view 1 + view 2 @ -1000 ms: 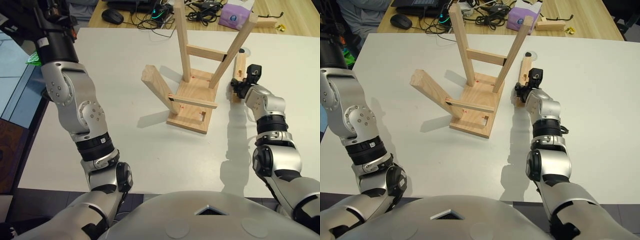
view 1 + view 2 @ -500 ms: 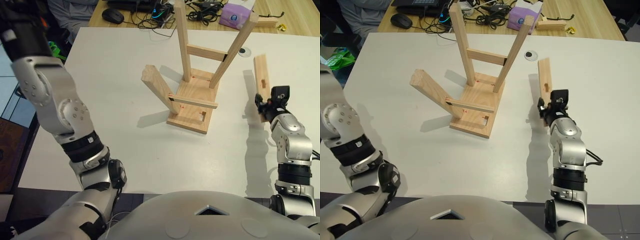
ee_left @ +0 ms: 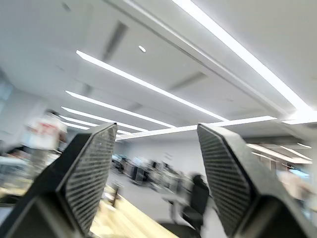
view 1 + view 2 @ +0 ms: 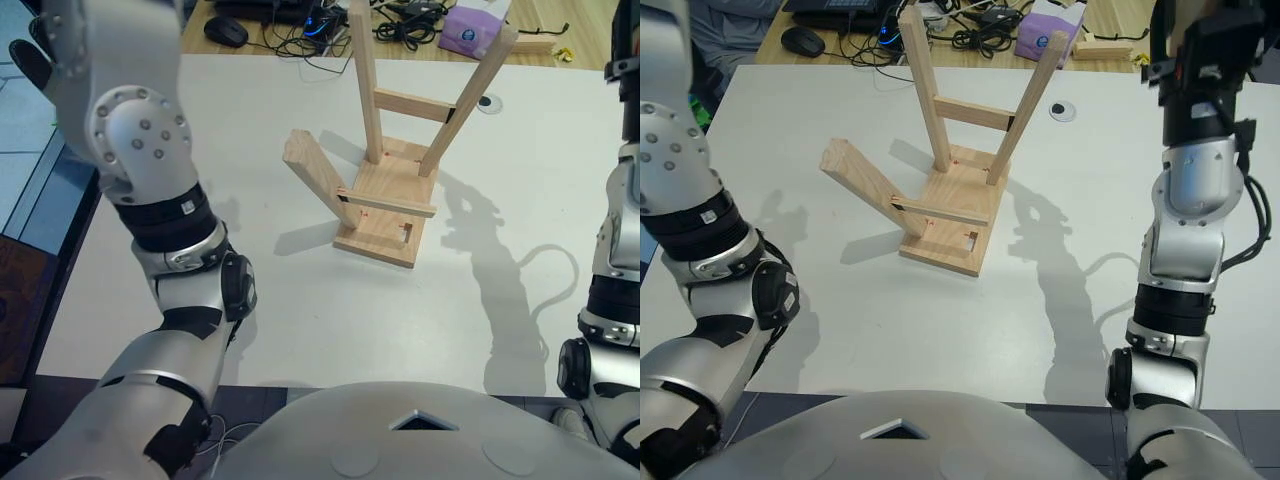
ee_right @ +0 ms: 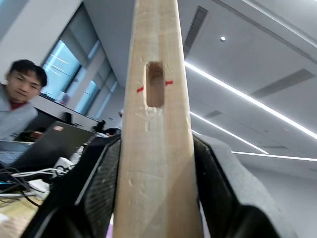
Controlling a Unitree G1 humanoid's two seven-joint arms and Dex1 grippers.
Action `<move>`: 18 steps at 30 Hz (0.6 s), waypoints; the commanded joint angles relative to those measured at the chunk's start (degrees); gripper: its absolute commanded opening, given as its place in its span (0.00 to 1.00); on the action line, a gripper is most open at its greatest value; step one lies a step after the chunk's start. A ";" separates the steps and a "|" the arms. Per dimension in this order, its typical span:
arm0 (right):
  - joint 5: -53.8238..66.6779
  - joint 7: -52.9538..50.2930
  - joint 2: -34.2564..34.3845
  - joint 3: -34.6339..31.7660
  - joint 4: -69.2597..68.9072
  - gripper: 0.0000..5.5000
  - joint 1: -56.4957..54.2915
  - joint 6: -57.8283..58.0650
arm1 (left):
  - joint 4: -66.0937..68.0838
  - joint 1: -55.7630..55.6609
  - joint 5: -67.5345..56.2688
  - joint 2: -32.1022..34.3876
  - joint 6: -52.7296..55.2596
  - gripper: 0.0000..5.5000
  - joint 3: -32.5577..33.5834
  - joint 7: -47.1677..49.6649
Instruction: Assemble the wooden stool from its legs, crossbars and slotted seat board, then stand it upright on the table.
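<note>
Seat board (image 4: 392,186): flat at centre of table (image 4: 300,320). Two legs (image 4: 366,80) upright at its far end, third leg (image 4: 318,180) tilted left, two crossbars (image 4: 410,103) fitted. Right hand (image 5: 157,198): clamped on loose slotted leg (image 5: 156,148). Left hand (image 3: 156,163): fingers partly open, empty.

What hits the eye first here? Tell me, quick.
The half-built stool sits upside down in the middle of the white table, its seat board flat and its legs in the air, one leaning out to the robot's left. The right claw is shut on a loose wooden leg with a red-marked slot, held up against the ceiling. The left claw is open and empty, also aimed at the ceiling.
</note>
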 commanded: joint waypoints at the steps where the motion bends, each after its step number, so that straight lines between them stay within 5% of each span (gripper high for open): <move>1: 4.37 7.03 -1.10 2.58 -1.73 0.39 -5.67 -1.19 | -0.54 2.90 -3.88 -0.76 7.25 0.55 -6.86 -8.56; 18: 13.82 18.56 3.99 10.70 -8.05 0.39 -10.34 3.84 | -0.63 4.55 -4.43 -7.94 13.10 0.55 -10.59 -9.75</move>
